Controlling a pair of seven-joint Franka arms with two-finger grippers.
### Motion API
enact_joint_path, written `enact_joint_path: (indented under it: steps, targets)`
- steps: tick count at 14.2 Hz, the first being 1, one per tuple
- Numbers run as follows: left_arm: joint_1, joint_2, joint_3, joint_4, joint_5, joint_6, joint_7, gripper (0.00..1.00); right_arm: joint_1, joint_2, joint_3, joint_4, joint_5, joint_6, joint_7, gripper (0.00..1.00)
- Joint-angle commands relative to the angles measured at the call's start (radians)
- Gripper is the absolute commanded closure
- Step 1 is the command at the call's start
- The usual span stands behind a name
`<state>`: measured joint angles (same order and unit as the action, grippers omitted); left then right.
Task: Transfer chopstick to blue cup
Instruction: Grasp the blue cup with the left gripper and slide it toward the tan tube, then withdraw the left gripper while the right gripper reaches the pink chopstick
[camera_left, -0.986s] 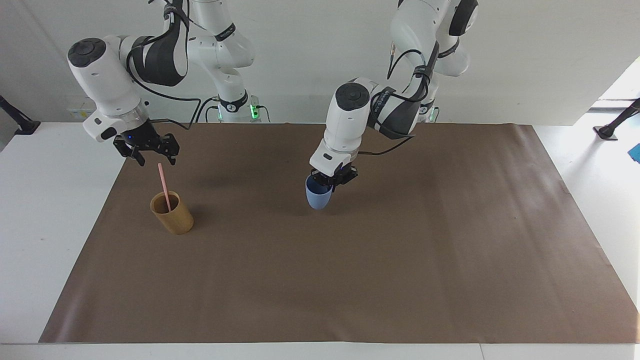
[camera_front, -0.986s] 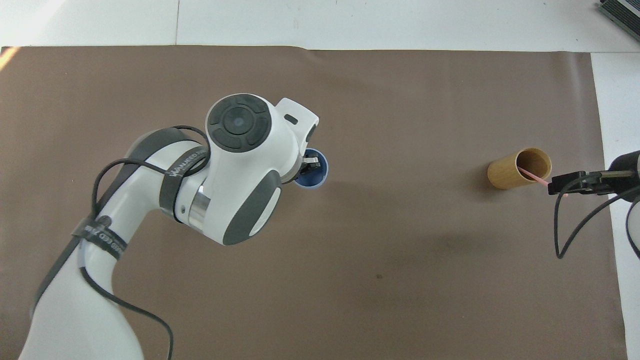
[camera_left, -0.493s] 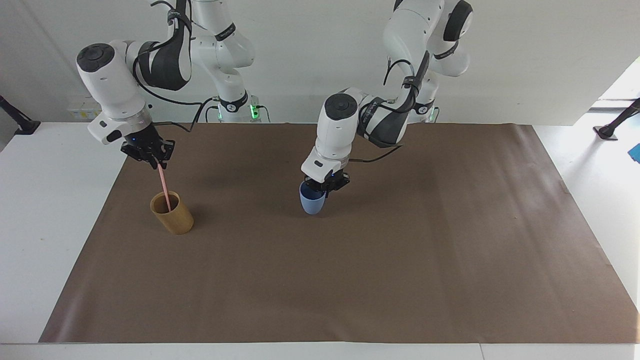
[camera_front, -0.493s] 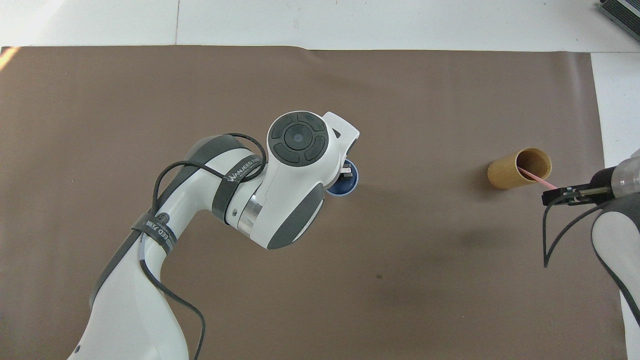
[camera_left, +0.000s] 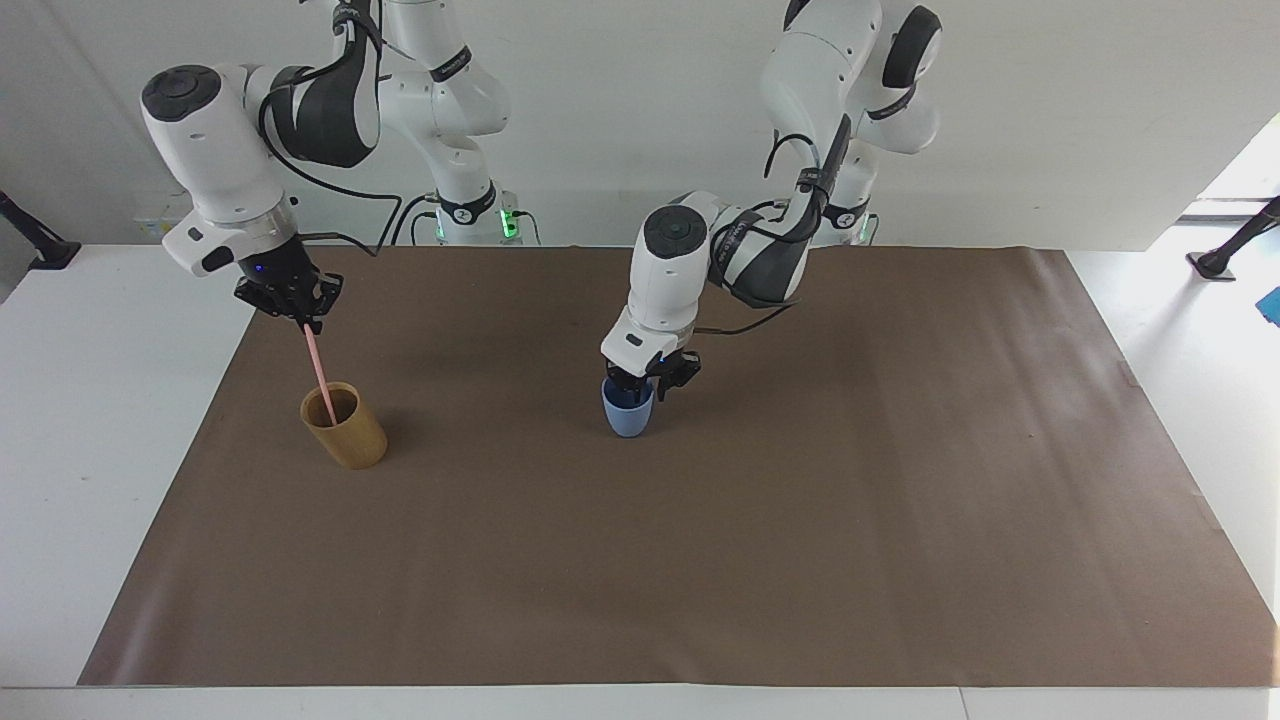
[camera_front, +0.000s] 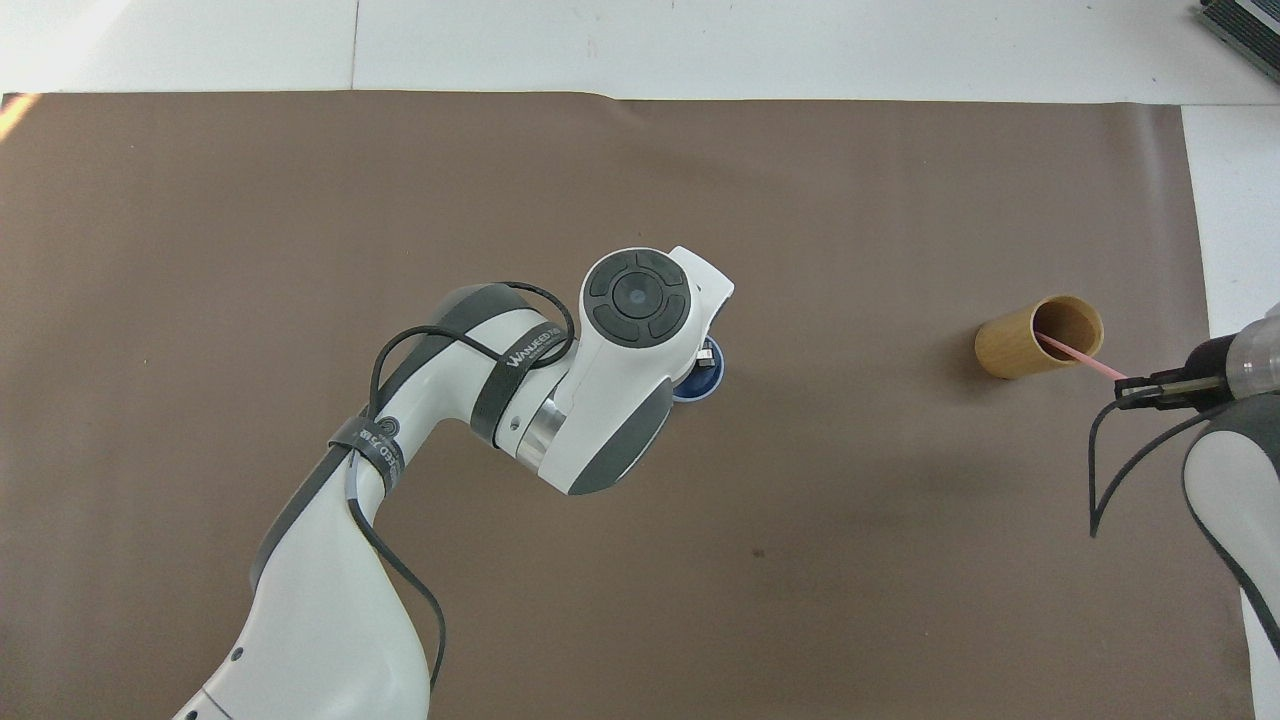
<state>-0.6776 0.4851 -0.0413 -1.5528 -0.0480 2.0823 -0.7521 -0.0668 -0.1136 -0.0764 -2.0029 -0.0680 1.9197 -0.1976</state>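
**Operator:** Currently, where does the chopstick sit relative to the right gripper?

**Technician:** Its upper end is clamped between the closed fingertips of the right gripper. From there the shaft slants downward, and its lower end is inside the tan cup. The gripper hangs in the air over the mat's edge beside that cup, at the right arm's end of the table. In the overhead view the pink shaft runs from the cup's mouth to the gripper.

**Operator:** State of the tan cup?

**Technician:** It stands on the brown mat. Nothing but the chopstick touches it.

**Operator:** And the blue cup?

**Technician:** It stands upright on the mat, near the middle of the table and well apart from the tan cup. The chopstick is not in it.

**Operator:** Position of the left gripper?

**Technician:** It is directly at the blue cup's rim, reaching down from above. In the overhead view the left arm's wrist covers most of the cup; only a crescent of the rim shows.

**Operator:** Is the left gripper closed on the rim?

**Technician:** That I cannot tell. The fingers are at the rim, but whether they pinch the wall or stand parted from it is not visible in either view.
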Motion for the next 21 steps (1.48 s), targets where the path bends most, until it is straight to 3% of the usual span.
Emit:
enact_joint_path:
  steps: [1, 7, 11, 14, 18, 21]
  targets:
    - [-0.007, -0.074, 0.024, -0.024, 0.023, -0.020, -0.023, 0.00, 0.001, -0.018, 0.010, 0.068, 0.005, -0.105, 0.012, 1.00]
    - [0.119, -0.216, 0.028, -0.026, 0.023, -0.117, -0.003, 0.00, 0.002, -0.021, 0.027, 0.254, 0.088, -0.339, 0.089, 1.00]
    - [0.281, -0.316, 0.026, -0.038, 0.019, -0.249, 0.241, 0.00, 0.002, -0.021, 0.067, 0.340, 0.093, -0.438, 0.193, 1.00]
    - [0.375, -0.347, 0.026, -0.038, 0.014, -0.318, 0.428, 0.00, 0.002, -0.017, 0.153, 0.358, 0.112, -0.439, 0.343, 1.00]
    - [0.518, -0.388, 0.028, -0.036, 0.014, -0.415, 0.736, 0.00, 0.010, -0.011, 0.249, 0.358, 0.259, -0.424, 0.663, 1.00]
    - [0.566, -0.456, 0.029, -0.033, 0.014, -0.461, 0.800, 0.00, 0.048, -0.009, 0.300, 0.360, 0.353, -0.404, 0.887, 1.00]
